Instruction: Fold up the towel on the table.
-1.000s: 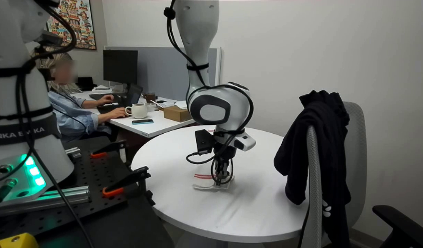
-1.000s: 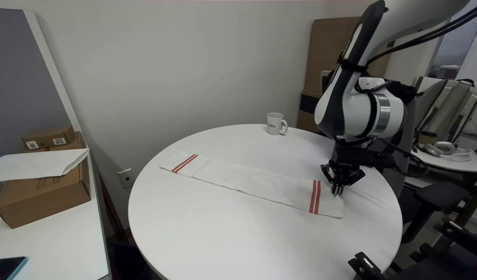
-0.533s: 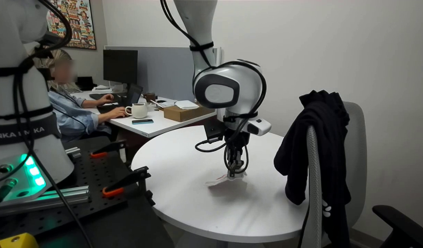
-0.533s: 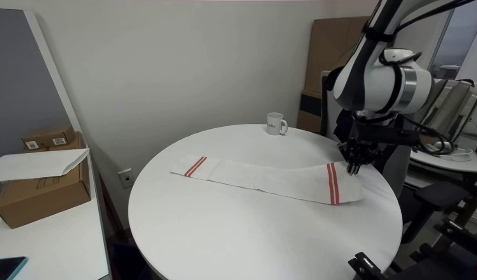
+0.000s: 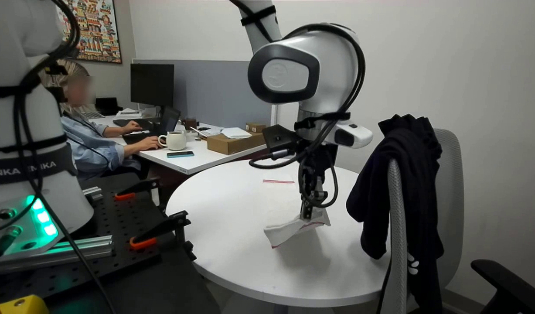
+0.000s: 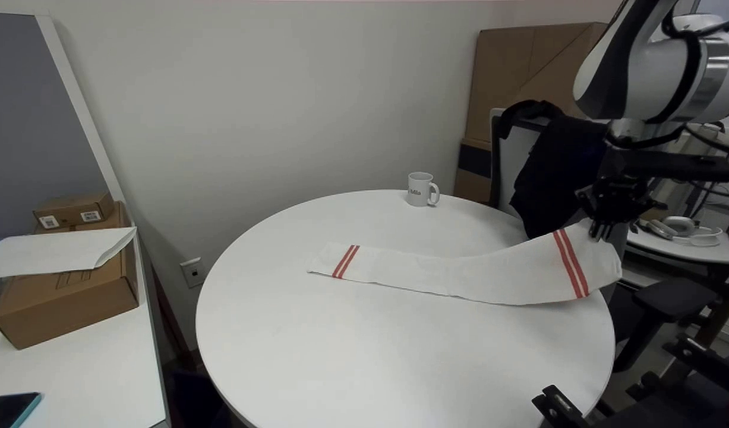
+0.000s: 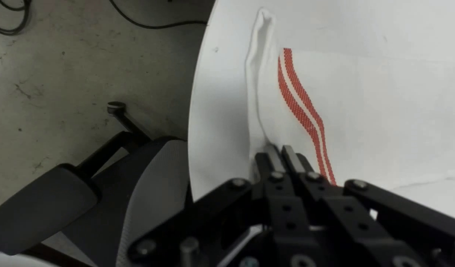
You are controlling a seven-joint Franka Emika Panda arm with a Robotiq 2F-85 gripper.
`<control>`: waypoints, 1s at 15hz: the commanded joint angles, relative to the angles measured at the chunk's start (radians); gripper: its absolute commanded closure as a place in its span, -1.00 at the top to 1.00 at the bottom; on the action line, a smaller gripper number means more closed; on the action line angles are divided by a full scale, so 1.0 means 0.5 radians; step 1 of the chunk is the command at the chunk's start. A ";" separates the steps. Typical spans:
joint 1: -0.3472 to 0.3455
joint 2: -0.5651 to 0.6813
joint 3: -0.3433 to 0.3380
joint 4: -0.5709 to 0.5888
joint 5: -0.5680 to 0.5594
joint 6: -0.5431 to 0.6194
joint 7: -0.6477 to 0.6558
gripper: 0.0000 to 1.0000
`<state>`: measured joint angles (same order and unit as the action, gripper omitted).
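Pinching one striped end of towel (image 6: 459,276) in hand (image 7: 281,150), up off tabletop (image 6: 340,356). Looks doubled lengthwise; not yet folded end over end. Likely remaining: fold across, release.

Jacket (image 5: 402,187), black, draped over an office chair (image 5: 450,196), grey, mesh-backed, in both exterior views. Mug (image 6: 418,193), white, printed, upright, handled. Desk (image 5: 195,162), white-topped, bearing: monitor (image 5: 152,85), black; cup (image 5: 175,141), white; phone (image 5: 180,154), blue-edged, lying flat near the cup; carton (image 5: 226,144), brown, with white paper (image 5: 236,132) on top. Poster (image 5: 99,35), multicoloured, wall-hung. Wall outlet (image 6: 193,272), one. Person (image 5: 82,135), seated at the desk, clad in light blue.
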<state>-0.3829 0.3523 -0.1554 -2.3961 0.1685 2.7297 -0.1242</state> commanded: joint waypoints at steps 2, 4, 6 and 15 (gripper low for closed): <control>0.024 -0.375 -0.154 -0.097 -0.127 -0.224 -0.039 -0.98; 0.057 -0.548 -0.189 -0.116 -0.188 -0.324 -0.016 -0.98; 0.095 -0.730 -0.199 -0.130 -0.259 -0.426 0.014 -0.98; 0.331 -1.369 0.010 -0.117 -0.334 -0.767 0.274 -0.98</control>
<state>-0.2482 -0.2458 -0.1796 -2.4376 0.0201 2.3854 -0.0503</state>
